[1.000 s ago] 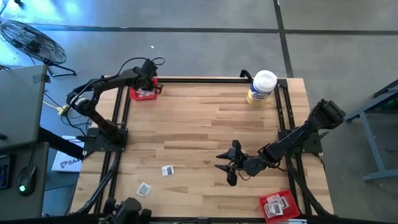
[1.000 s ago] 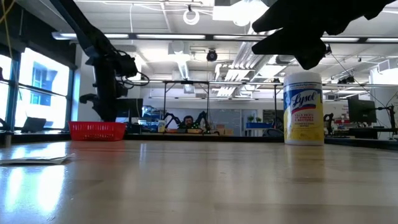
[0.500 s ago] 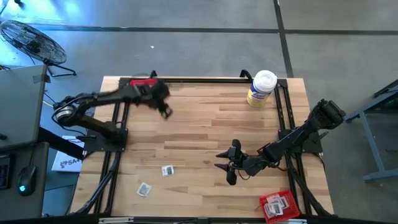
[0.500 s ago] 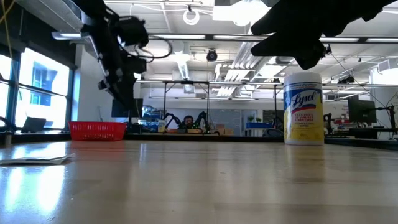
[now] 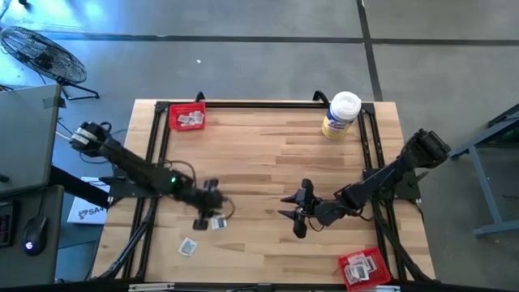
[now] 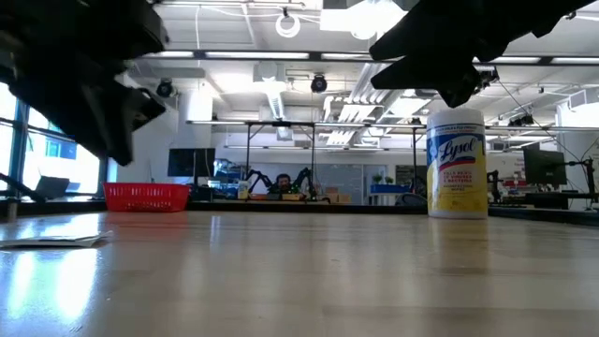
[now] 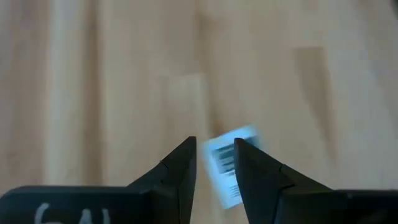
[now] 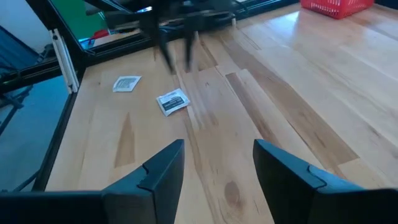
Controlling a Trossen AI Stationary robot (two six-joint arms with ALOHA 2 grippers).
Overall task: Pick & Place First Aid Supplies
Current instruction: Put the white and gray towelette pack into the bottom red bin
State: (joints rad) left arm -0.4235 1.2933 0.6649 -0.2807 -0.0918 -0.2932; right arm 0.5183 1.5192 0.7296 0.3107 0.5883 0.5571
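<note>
Two first aid supplies, small white-and-grey packets (image 5: 217, 223) (image 5: 188, 246), lie flat on the wooden table near its left front. My left gripper (image 5: 204, 212) hovers just beside the nearer-to-centre packet (image 7: 227, 165), which shows below and behind its fingertips; the fingers (image 7: 214, 146) are open with nothing between them. My right gripper (image 5: 290, 212) waits open over the table's middle front, its fingers (image 8: 217, 149) pointing toward the two packets (image 8: 172, 101) (image 8: 127, 83). A red tray (image 5: 188, 119) at the far left holds packets.
A second red tray (image 5: 362, 268) with packets sits at the near right corner. A white-lidded, yellow-labelled tub (image 5: 340, 113) stands at the far right. A black frame (image 5: 259, 103) runs along the table's edges. Bare wood lies between the arms and toward the far side.
My left gripper has swung fast from above the far-left red tray toward the table's near edge and now hangs over the packet at the left front, turning as it went. My right arm has kept still.
</note>
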